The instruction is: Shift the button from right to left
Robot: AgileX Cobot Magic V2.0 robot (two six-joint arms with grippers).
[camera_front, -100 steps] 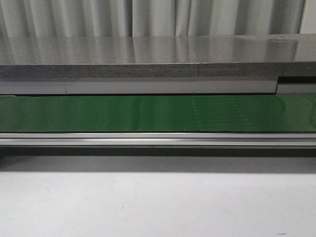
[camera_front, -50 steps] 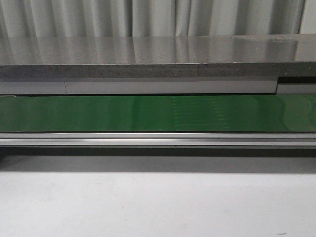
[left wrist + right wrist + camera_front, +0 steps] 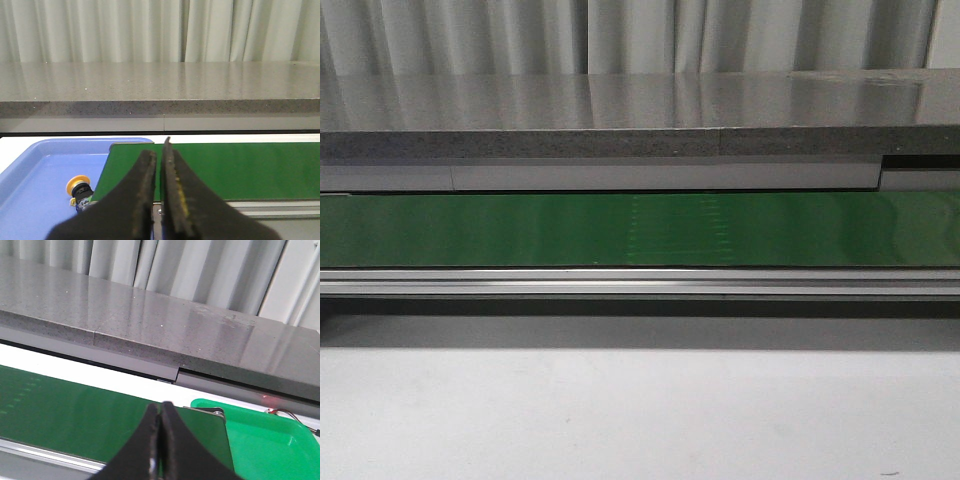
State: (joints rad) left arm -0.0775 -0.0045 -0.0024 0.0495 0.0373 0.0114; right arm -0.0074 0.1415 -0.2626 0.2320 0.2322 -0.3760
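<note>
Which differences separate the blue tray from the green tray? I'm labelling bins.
The blue tray holds a yellow-capped button; the green tray shows none in its visible part. The blue tray sits in the left wrist view, the green tray in the right. Both adjoin the green conveyor belt.

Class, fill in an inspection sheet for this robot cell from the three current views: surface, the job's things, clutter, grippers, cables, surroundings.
Surface: green conveyor belt between a grey stone counter and a pale table.
Job's things: the button, yellow cap, lies in the blue tray at the belt's end.
Clutter: an empty-looking green tray.
Grippers: left gripper almost closed, nothing held; right gripper shut, empty.
Cables: thin wires behind the green tray.
Surroundings: pale curtain.
</note>
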